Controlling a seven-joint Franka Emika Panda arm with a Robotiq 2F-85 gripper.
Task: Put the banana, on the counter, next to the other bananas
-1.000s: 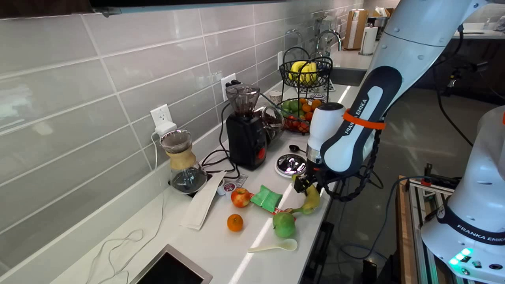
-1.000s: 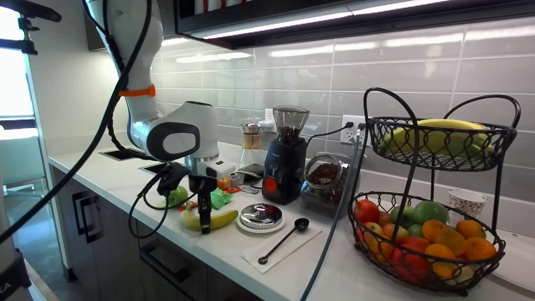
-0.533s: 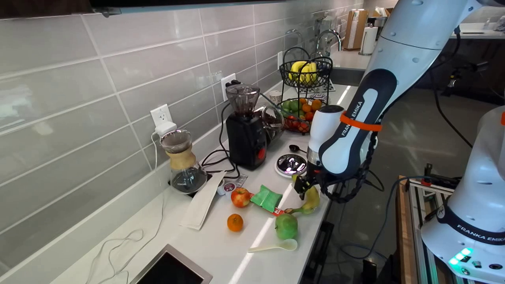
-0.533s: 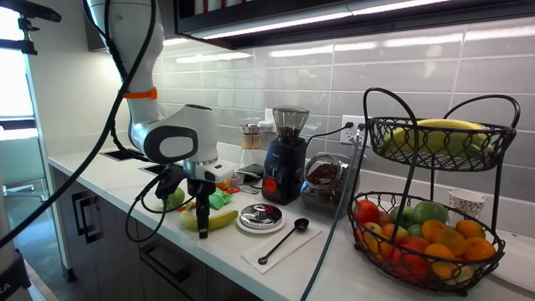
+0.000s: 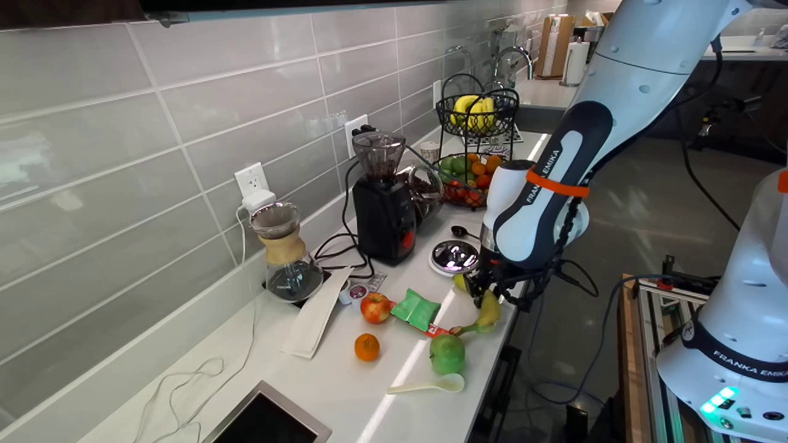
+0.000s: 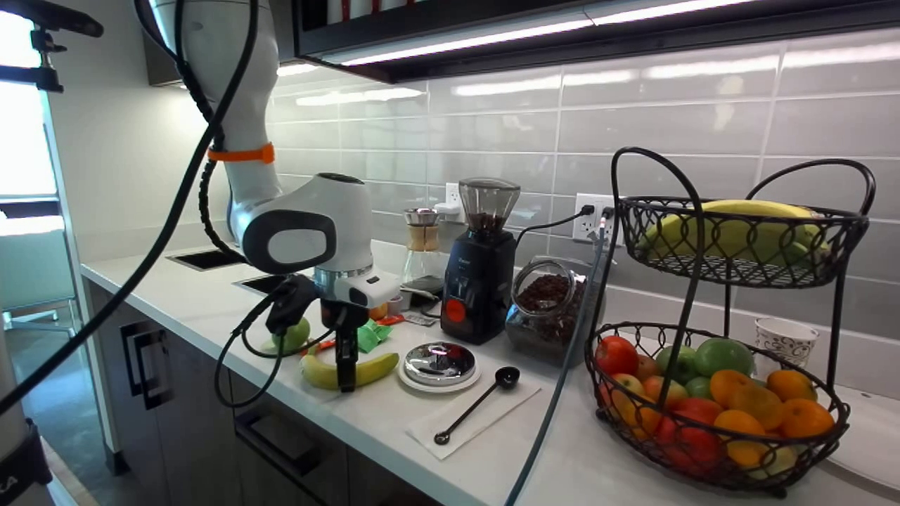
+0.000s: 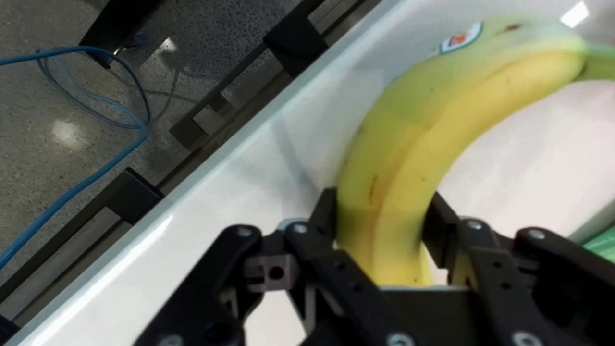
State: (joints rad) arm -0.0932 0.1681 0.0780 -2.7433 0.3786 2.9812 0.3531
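Yellow curved banana (image 7: 461, 113) lies pinched near its middle by my black two-fingered gripper (image 7: 380, 212) on the smooth white counter (image 7: 240, 204) beneath; I should squeeze lightly and lift straight up

1. The arm (image 5: 585, 138) is leaning inward, and its orange band (image 5: 557, 184) is travelling toward the tiled wall (image 5: 277, 104).
2. In an exterior view, the gripper (image 6: 346, 385) is reaching less far below the banana (image 6: 367, 372) than half a second ago.
3. The banana is shifting slightly away from the silver lid (image 6: 439, 362), and more of its far end is showing past the gripper.
4. The green fruit (image 5: 447, 354) is creeping toward the front edge of the counter (image 6: 380, 414) in both exterior views.
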